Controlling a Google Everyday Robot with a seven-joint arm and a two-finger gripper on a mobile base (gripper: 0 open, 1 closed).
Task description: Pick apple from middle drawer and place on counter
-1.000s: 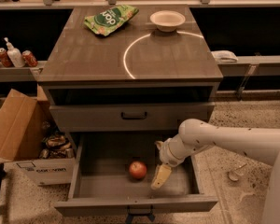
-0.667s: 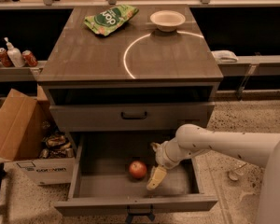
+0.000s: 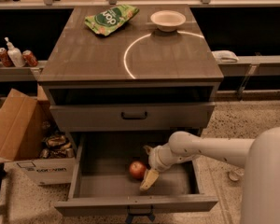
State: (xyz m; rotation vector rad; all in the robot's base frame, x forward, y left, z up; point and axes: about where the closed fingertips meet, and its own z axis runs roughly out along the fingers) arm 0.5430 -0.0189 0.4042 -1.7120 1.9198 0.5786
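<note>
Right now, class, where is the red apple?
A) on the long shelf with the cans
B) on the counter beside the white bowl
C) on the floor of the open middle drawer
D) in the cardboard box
C: the apple rests on the grey floor of the middle drawer, with the gripper close beside it inside the drawer; the counter carries a white bowl and a green bag, no apple.

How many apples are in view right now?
1. The apple lies in the open middle drawer, just left of the gripper. None on the counter; the closed drawer may hide more.
</note>
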